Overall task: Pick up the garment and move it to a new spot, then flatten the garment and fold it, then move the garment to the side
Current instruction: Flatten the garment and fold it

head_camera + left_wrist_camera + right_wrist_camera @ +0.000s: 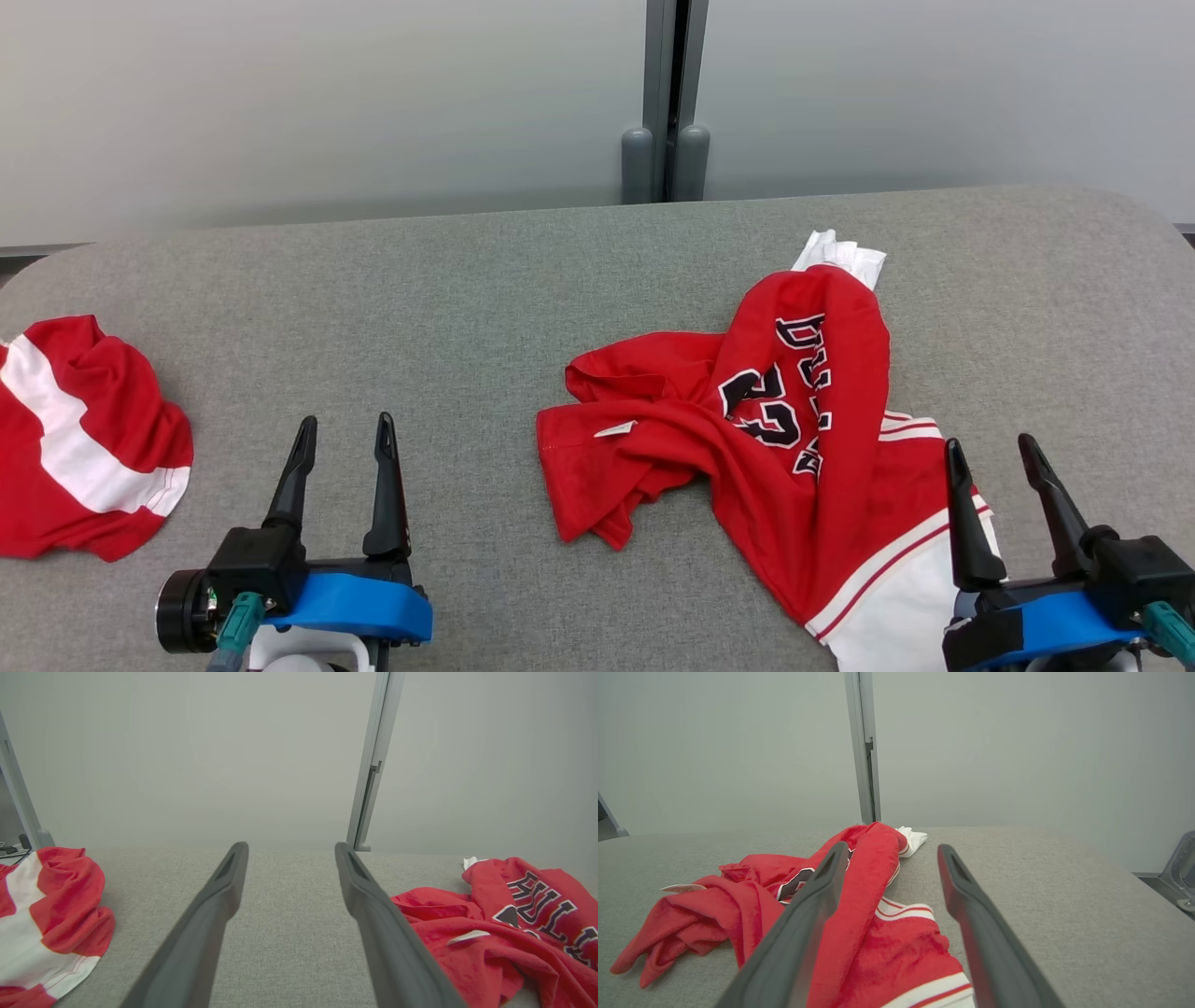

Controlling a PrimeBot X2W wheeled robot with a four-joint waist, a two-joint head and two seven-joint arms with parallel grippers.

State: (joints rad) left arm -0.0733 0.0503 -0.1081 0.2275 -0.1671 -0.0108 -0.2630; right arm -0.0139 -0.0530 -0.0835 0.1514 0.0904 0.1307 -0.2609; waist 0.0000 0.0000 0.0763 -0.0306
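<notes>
I take this for a test room or lab corner in an office building. My tabletop [448, 271] is wide, round-cornered and covered in plain grey felt-like cloth. On it lie a crumpled red jersey [794, 420] and a second red-and-white garment [84, 439]. Behind stand pale frosted partition panels [308, 103] joined by a grey metal post [667, 84]. Dark cables [10, 851] lie past the tabletop's far left edge, and a grey metal fitting [1181, 872] sits low off its right side.

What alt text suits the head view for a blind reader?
A crumpled red basketball jersey lies right of centre on a grey fabric-covered table; a crumpled red-and-white garment lies far left. The left gripper and right gripper are open.
</notes>
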